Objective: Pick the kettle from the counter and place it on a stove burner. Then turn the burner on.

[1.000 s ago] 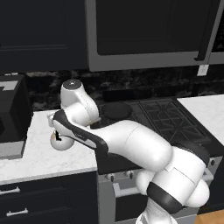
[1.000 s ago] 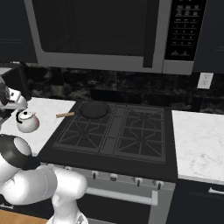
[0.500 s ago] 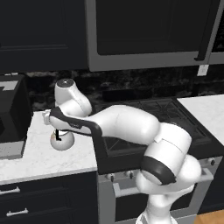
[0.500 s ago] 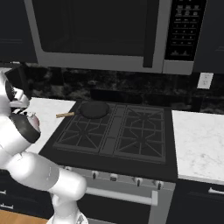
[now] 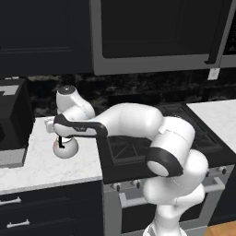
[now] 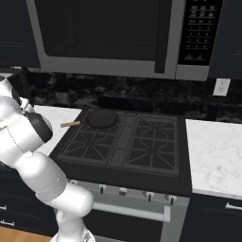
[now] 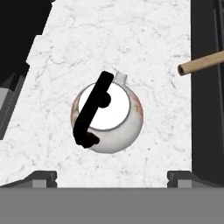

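Hand view — my end effector hangs over the kettle, fingertips spread wide and holding nothing.
Kettle sits upright on the white marbled worktop, black handle arched across its lid — a pan's wooden handle pokes in nearby.

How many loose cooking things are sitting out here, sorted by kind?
Kettle on the counter: 1
Pan with a wooden handle, on the cooktop: 1
Total: 2
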Robot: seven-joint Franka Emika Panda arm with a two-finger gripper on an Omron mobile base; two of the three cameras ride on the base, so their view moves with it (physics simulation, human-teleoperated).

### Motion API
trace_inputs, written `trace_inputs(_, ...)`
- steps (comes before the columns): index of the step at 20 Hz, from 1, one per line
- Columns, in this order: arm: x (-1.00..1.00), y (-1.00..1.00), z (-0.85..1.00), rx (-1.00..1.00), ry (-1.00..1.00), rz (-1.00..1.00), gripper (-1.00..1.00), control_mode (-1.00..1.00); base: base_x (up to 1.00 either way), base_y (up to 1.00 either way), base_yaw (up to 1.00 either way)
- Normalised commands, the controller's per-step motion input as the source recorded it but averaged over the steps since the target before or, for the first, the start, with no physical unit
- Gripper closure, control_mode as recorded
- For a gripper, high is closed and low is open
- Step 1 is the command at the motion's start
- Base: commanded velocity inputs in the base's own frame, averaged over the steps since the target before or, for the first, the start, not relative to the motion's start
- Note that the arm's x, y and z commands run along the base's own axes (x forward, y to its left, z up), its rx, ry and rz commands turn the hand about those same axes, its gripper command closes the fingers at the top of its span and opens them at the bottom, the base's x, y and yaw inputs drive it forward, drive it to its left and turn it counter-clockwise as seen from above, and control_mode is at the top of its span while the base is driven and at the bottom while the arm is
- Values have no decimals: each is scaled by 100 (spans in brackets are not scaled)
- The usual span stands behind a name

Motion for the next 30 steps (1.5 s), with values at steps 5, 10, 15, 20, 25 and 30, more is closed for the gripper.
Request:
trace_inputs(5,25,9,-9,0,0,0,-100,-100,0,0,0)
trace_inputs(10,27,11,-11,0,0,-1,-100,-100,0,0,0)
trace_inputs(15,13,10,-14,0,0,-3,-100,-100,0,0,0)
trace_inputs(20,0,0,-25,0,-1,-7,-100,-100,0,0,0)
trace_inputs(25,6,3,-6,0,-2,-8,-100,-100,0,0,0)
trace_inputs(30,14,15,-1,0,0,-5,-100,-100,0,0,0)
